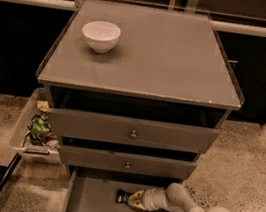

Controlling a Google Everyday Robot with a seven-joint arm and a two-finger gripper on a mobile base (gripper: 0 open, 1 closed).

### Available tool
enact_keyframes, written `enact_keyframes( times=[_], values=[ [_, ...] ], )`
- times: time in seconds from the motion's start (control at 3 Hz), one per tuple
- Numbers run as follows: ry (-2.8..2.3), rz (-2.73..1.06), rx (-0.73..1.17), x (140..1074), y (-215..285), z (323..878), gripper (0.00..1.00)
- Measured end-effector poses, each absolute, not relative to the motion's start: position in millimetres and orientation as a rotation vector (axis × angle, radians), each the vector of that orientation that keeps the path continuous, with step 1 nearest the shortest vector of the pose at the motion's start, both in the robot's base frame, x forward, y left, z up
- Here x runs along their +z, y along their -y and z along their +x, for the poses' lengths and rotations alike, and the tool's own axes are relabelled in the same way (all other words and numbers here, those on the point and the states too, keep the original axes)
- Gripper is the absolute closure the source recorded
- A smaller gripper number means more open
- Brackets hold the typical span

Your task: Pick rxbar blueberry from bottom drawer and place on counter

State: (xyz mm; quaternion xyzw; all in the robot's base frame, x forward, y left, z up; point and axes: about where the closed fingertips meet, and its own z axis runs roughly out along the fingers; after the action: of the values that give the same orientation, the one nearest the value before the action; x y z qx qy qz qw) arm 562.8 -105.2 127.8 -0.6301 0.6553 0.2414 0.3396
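Grey bottom drawer point(89, 208) open, rxbar blueberry point(122, 196) inside, pincer point(134, 200) just beside it

rxbar blueberry point(121, 196) half behind claw point(132, 199) in bottom drawer point(97, 211)

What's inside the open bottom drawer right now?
A small dark snack bar lies on the grey floor of the bottom drawer, with the robot's hand right at it. The drawer's rear is hidden under the drawer above.
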Motion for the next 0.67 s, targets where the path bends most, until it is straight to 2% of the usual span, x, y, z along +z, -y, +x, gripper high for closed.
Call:
enact_keyframes(
  times=[0.67],
  values=[
    [-1.584, -1.590, 0.532, 196.0, 131.9, 541.3, 1.00]
  ],
)
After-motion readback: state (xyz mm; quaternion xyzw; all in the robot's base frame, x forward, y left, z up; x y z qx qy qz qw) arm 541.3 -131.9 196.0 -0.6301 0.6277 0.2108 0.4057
